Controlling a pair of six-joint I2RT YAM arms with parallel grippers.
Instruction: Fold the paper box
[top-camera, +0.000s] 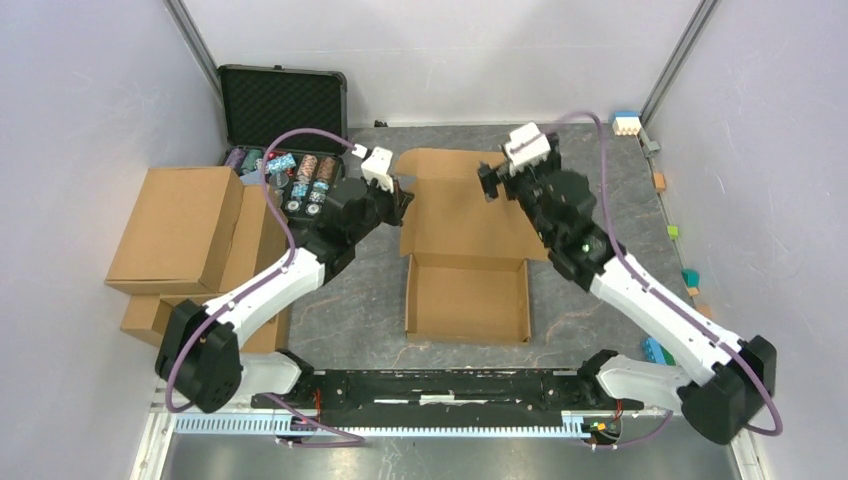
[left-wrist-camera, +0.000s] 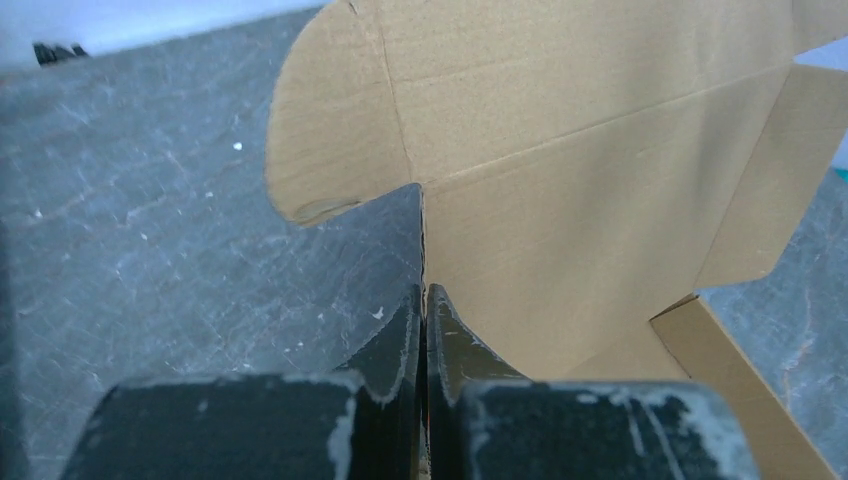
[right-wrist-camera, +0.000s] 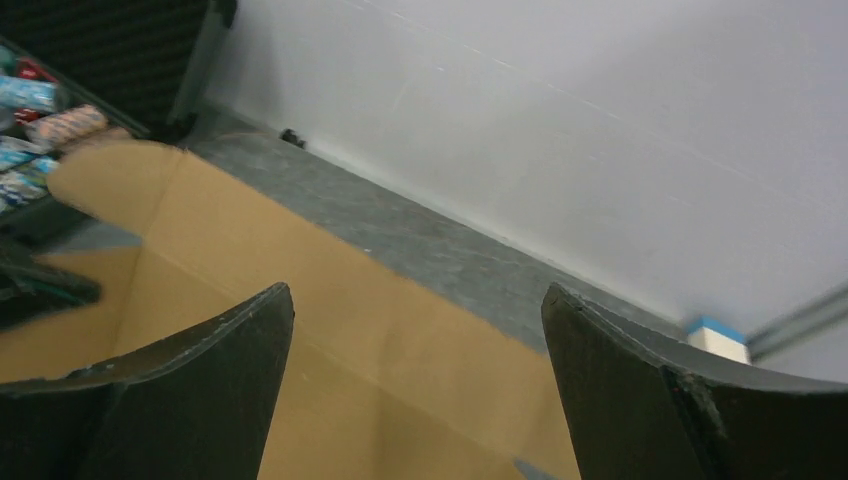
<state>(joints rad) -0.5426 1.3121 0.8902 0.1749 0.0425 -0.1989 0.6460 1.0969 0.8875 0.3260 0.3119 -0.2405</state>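
Now our left claw (left-wrist-camera: 424, 300) is pinched shut on the left edge of the paper box (top-camera: 465, 290), which lies in the middle of the surface (top-camera: 365, 300), its lid panel (top-camera: 460, 210) spread toward the far edge. Our right claw (top-camera: 492, 180) hangs wide open over the lid's far right corner; we should grip there, then lift both sides evenly so the crease folds square.

Your bench (top-camera: 365, 300) is dark grey and mottled like slate, pale lilac-grey walls (top-camera: 80, 120) close you in on the left, far and right, metal posts (top-camera: 195, 45) run up the two far corners, a slotted pale rail (top-camera: 450, 427) lines the near edge, soft even light
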